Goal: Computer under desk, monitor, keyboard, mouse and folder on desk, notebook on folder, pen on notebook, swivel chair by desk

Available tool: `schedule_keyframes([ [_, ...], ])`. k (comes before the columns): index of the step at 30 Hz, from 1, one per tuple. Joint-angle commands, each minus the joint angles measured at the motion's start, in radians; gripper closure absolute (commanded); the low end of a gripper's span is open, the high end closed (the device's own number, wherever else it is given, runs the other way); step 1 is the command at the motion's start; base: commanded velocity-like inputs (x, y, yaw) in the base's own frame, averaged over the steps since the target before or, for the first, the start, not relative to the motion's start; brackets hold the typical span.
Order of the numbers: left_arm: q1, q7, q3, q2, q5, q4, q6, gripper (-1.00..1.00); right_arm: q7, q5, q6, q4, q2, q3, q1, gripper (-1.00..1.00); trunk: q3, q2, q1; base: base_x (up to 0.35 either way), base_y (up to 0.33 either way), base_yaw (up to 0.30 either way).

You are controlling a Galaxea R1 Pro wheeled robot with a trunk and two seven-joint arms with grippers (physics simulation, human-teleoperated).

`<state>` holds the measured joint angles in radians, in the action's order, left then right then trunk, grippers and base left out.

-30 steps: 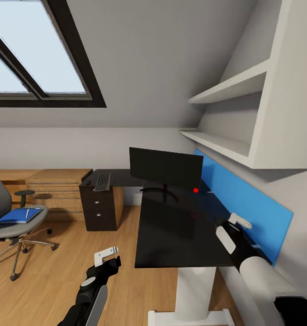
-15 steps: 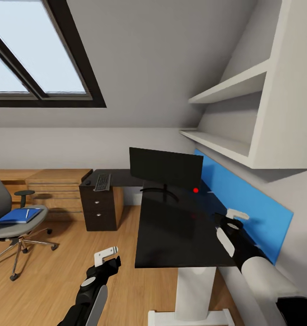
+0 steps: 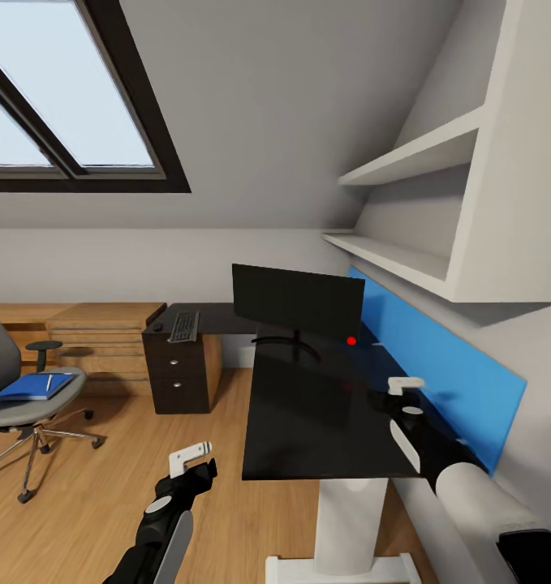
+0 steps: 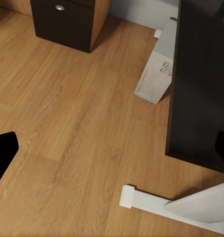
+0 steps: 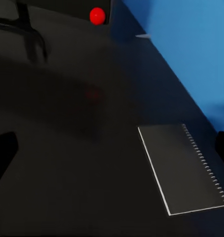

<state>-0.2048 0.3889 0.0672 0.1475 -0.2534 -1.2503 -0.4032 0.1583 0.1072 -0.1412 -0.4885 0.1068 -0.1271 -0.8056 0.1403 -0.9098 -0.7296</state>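
Observation:
The monitor (image 3: 298, 302) stands on the black desk (image 3: 307, 430). On the desk's far wing lie the keyboard (image 3: 183, 326) and, just left of it, the mouse (image 3: 157, 327). The swivel chair (image 3: 15, 405) is at the left with the blue folder (image 3: 32, 387) on its seat and the pen (image 3: 49, 382) on the folder. The notebook (image 5: 183, 168) lies flat on the desk by the blue panel, below my open right gripper (image 3: 402, 389). My left gripper (image 3: 190, 459) hangs open over the floor beside the desk. The computer (image 4: 154, 79) stands under the desk.
A wooden drawer chest (image 3: 105, 337) stands against the back wall beside the black drawer unit (image 3: 176, 373). White shelves (image 3: 405, 259) jut out above the blue back panel (image 3: 445, 365). The desk's white leg and foot (image 3: 348, 519) are just ahead of me.
My right gripper has swung left and slightly away from the blue panel, over the desk. The left arm and the other things have not moved.

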Motion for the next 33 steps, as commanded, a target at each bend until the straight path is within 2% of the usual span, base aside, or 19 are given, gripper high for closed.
schedule_keyframes([
  [1, -0.001, 0.009, 0.002, 0.0, -0.011, -0.001, -0.002, -1.0, -0.012, -0.002, -0.008, -0.002, 0.006, -0.009, -0.001, -1.0, 0.002, -0.001, 0.0, 0.0, 0.0, 0.0],
  [4, -0.001, 0.009, 0.002, -0.001, -0.01, -0.001, -0.003, -1.0, -0.109, -0.029, -0.015, 0.001, 0.037, -0.01, -0.001, -1.0, 0.002, -0.001, 0.0, 0.0, 0.0, 0.0],
  [5, -0.001, 0.009, 0.002, -0.002, -0.01, -0.002, -0.003, -1.0, -0.252, -0.045, -0.013, 0.011, 0.067, -0.012, 0.0, -1.0, 0.002, -0.001, 0.0, 0.0, 0.0, 0.0],
  [8, -0.001, 0.009, 0.002, -0.002, -0.01, -0.002, -0.003, -1.0, -0.321, -0.053, 0.005, 0.05, 0.086, -0.012, 0.0, -1.0, 0.002, -0.001, 0.0, 0.0, 0.0, 0.0],
  [9, -0.001, 0.009, 0.002, -0.001, -0.01, -0.002, -0.003, -1.0, -0.339, -0.054, 0.034, 0.081, 0.101, -0.012, 0.001, -1.0, 0.002, -0.001, 0.0, 0.0, 0.0, 0.0],
  [11, -0.001, 0.009, 0.002, -0.001, -0.01, -0.002, -0.003, -1.0, -0.352, -0.054, 0.08, 0.118, 0.116, -0.012, 0.001, -1.0, 0.002, -0.001, 0.0, 0.0, 0.0, 0.0],
  [13, -0.001, 0.008, 0.007, 0.0, -0.01, -0.001, -0.002, -1.0, -0.364, -0.055, 0.202, 0.2, 0.131, -0.011, 0.002, -1.0, 0.002, -0.001, 0.0, 0.0, 0.0, 0.0],
  [14, -0.001, 0.008, 0.007, 0.0, -0.01, -0.001, -0.002, -1.0, -0.364, -0.055, 0.202, 0.2, 0.131, -0.011, 0.002, -1.0, 0.002, -0.001, 0.0, 0.0, 0.0, 0.0],
  [15, -0.001, 0.009, 0.014, 0.0, -0.01, -0.001, -0.002, -1.0, -0.366, -0.056, 0.272, 0.251, 0.135, -0.012, 0.002, -1.0, 0.002, -0.001, 0.0, 0.0, 0.0, 0.0],
  [16, -0.001, 0.009, 0.017, 0.001, -0.01, -0.001, -0.002, -1.0, -0.367, -0.056, 0.299, 0.271, 0.136, -0.013, 0.002, -1.0, 0.002, -0.001, 0.0, 0.0, 0.0, 0.0],
  [20, -0.001, 0.01, 0.021, 0.001, -0.01, -0.001, -0.002, -1.0, -0.369, -0.054, 0.336, 0.297, 0.137, -0.013, 0.002, -1.0, 0.002, -0.001, 0.0, 0.0, 0.0, 0.0],
  [33, -0.001, 0.01, 0.023, 0.0, -0.01, -0.001, -0.003, -1.0, -0.37, -0.049, 0.349, 0.286, 0.138, -0.005, 0.002, -1.0, 0.002, -0.001, 0.0, 0.0, 0.0, 0.0],
])
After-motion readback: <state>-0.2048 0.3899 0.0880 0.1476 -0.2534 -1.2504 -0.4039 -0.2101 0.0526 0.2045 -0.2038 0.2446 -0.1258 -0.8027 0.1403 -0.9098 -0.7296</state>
